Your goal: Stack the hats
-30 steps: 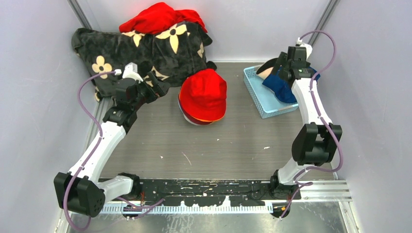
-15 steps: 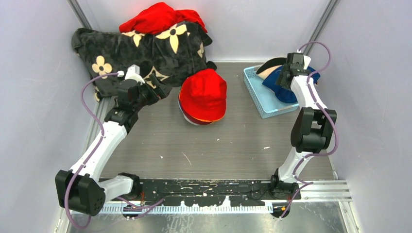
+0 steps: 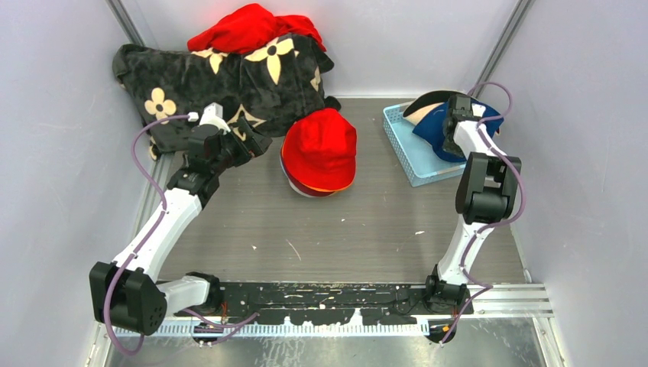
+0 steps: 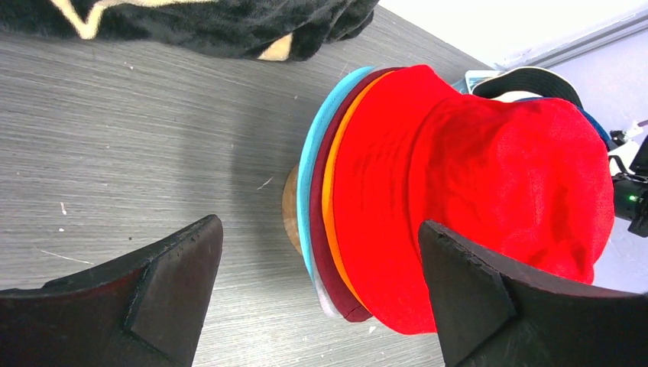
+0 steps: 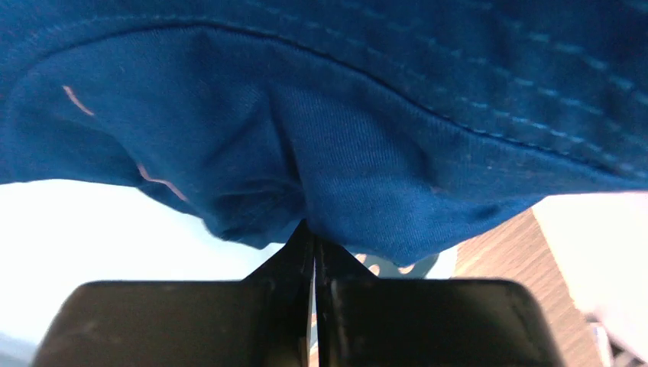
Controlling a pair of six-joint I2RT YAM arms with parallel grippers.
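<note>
Royal blue bucket hat [image 3: 432, 136]: soft, light, limp cloth, lying in light-blue basket [image 3: 403, 155] at right rear of table [image 3: 359, 229], one fold pinched between closed fingers of right gripper [image 5: 313, 233]. Likely to sag and drag on basket rim; firm pinch near brim seam advised. Left gripper [image 3: 246, 144]: fingers wide apart, empty, beside red-topped hat stack [image 3: 321, 149] mid-table.

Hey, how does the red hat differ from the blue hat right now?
Place: the red hat tops the stack at mid-table; the blue hat lies in the light blue basket. Hold: the red hat is free, the left gripper open and short of it; the blue hat is pinched by the shut right gripper. Shape: the red hat is domed; the blue hat is bunched. Both are soft cloth.
</note>
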